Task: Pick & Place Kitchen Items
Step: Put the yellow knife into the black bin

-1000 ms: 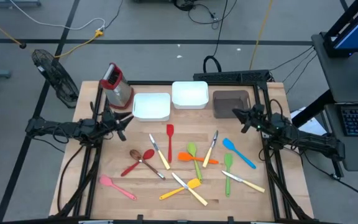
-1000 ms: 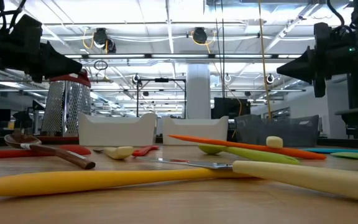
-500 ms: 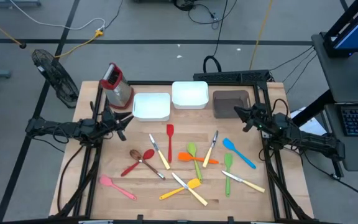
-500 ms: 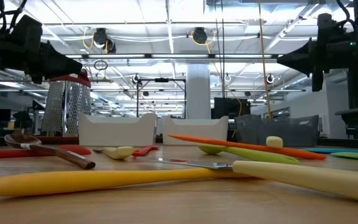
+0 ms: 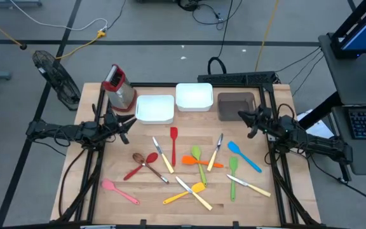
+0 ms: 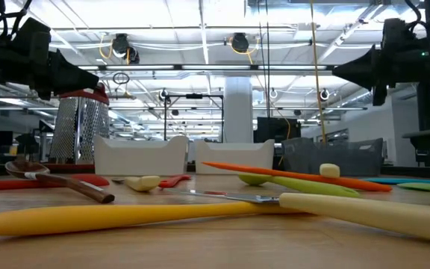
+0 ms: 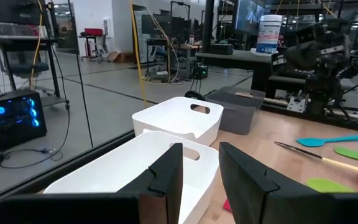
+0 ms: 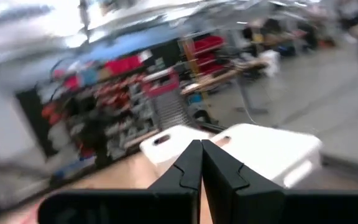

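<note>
The kitchen items lie flat and scattered on the wooden table: a red spatula [image 5: 173,141], brown spoon [image 5: 146,162], pink spatula [image 5: 119,191], yellow spatula [image 5: 184,193], orange spatula [image 5: 199,161], green spoons [image 5: 233,172], blue spatula [image 5: 243,156] and pale-handled knives [image 5: 162,154]. My left gripper [image 5: 127,121] [image 7: 201,171] hovers level at the table's left, near a white tray, open with nothing between its fingers. My right gripper [image 5: 241,116] [image 8: 201,158] hovers at the table's right by the dark tray, shut and empty.
Two white trays [image 5: 154,109] [image 5: 194,97] and a dark tray [image 5: 236,105] stand in a row along the far edge. A red-topped metal grater [image 5: 118,88] stands at the far left corner. Bare wood shows along the near edge.
My right gripper has tipped its fingers upward and rolled at the wrist without leaving its place, and it stays shut. The utensils lie as before.
</note>
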`<action>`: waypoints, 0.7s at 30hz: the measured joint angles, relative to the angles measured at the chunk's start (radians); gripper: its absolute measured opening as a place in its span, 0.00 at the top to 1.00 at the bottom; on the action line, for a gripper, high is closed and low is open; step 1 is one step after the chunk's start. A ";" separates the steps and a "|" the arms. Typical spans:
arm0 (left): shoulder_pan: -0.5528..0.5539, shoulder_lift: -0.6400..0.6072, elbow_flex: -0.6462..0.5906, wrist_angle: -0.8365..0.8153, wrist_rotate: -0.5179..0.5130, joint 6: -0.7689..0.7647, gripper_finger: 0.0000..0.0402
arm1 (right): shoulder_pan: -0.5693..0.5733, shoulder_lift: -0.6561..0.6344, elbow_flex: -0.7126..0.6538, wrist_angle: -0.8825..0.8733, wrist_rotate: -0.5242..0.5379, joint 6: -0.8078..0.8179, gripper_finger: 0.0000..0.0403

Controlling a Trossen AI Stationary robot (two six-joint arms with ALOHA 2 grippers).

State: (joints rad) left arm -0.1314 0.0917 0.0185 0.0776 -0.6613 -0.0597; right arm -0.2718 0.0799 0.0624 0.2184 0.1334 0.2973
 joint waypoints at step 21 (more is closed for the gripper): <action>0.000 0.000 0.000 -0.008 0.000 -0.040 0.74 | 0.001 0.031 -0.001 0.046 -0.135 0.090 0.99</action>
State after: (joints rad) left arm -0.1314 0.0917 0.0184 0.0692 -0.6613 -0.0998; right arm -0.2710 0.1114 0.0612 0.2649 -0.0017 0.3873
